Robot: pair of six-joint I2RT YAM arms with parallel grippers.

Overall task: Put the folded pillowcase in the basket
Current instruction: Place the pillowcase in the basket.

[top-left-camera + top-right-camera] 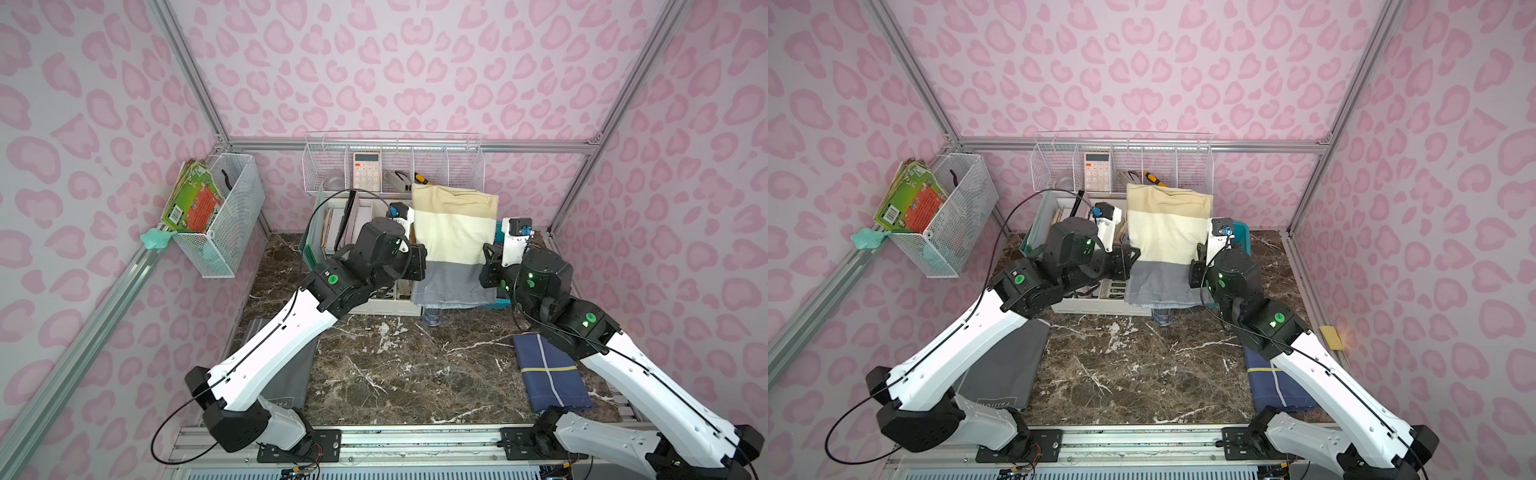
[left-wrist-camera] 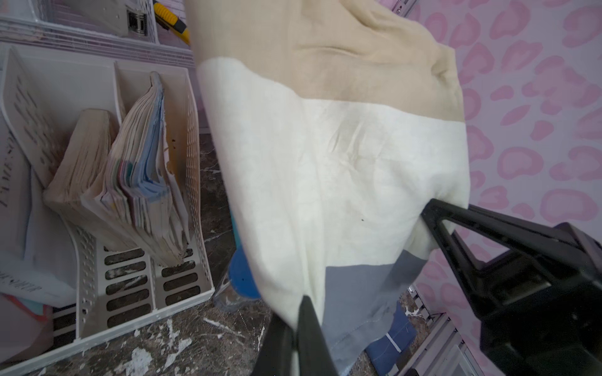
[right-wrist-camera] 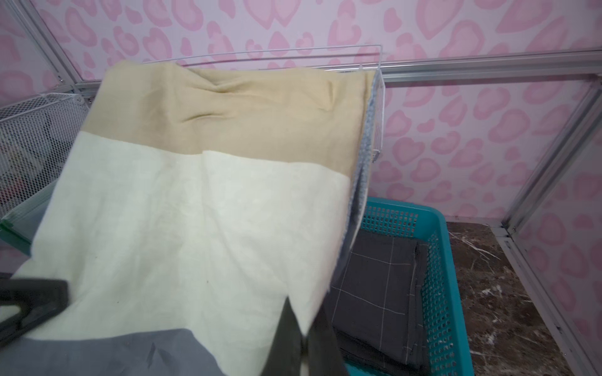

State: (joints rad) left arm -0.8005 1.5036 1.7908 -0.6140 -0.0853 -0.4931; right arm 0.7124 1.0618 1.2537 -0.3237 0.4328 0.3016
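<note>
Pillowcase [image 1: 453, 232] pinched by left gripper [image 2: 297, 314], right gripper [image 3: 304, 327], jaws closed

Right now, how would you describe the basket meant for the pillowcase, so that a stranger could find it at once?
Look to the far right corner of the marble table, under the held-up banded pillowcase. The basket sits there, holding dark folded cloth. Unlike the white wire baskets, it is teal plastic.

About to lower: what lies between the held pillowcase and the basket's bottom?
A folded dark checked cloth lies in the basket below the pillowcase, seen in the right wrist view.
</note>
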